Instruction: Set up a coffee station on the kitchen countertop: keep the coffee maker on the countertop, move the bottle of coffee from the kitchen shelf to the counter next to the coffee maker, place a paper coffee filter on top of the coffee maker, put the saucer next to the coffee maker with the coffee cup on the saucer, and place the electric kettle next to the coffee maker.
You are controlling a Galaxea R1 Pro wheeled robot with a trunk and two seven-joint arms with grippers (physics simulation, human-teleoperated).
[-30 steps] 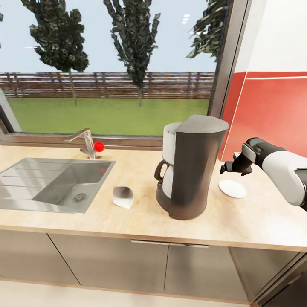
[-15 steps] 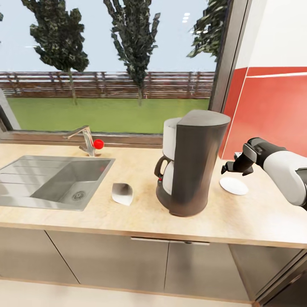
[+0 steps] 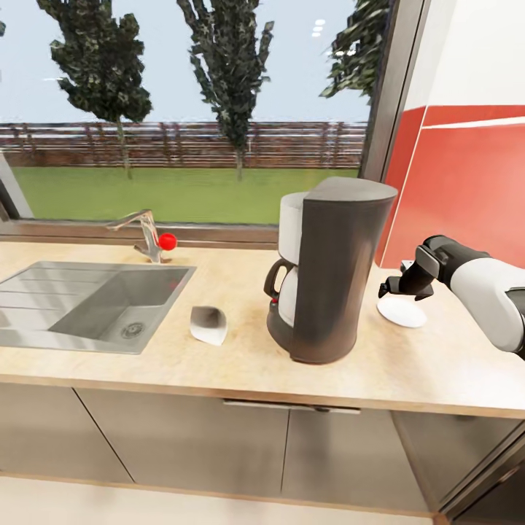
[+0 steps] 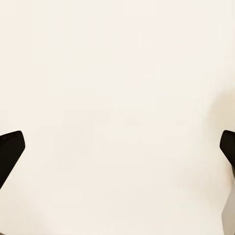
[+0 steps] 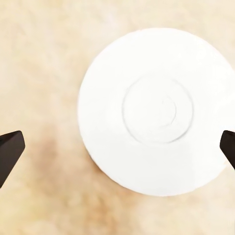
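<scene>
The right gripper hangs wide open and empty over the small round white saucer, which lies flat on the light wood-grain countertop beside the tall dark grey coffee maker; a careless descent could knock that machine — open room lies toward the red wall.

Right gripper fingers spread, apparently empty.

I see countertop: light matt wood-grain | sink: brushed steel | coffee maker: dark satin plastic | saucer: smooth white ceramic-looking
</scene>
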